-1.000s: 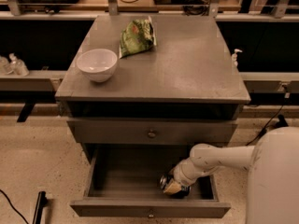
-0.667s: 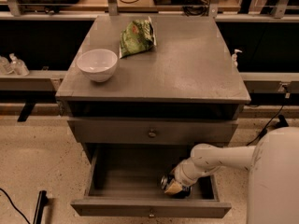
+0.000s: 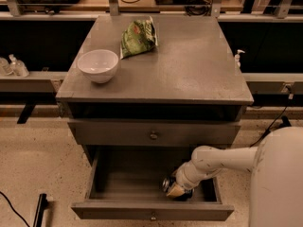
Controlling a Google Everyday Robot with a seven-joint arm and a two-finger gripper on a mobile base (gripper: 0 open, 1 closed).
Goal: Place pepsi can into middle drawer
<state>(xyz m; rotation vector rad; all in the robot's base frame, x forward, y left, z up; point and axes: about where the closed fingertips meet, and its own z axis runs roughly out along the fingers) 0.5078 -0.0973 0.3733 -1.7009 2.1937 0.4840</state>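
Observation:
The middle drawer (image 3: 118,186) is pulled out at the bottom of the grey cabinet, with its floor and low side walls showing. The pepsi can (image 3: 166,184) is inside it at the right front, low over the floor, with its silver end facing left and its blue body mostly hidden. My gripper (image 3: 176,189) is down in the drawer right at the can, on the end of my white arm (image 3: 213,159), which reaches in from the right.
A closed flat drawer front with a round knob (image 3: 153,135) sits above the open drawer. On the cabinet top (image 3: 189,70) stand a white bowl (image 3: 98,65) and a green snack bag (image 3: 138,35). My white body (image 3: 279,178) fills the lower right.

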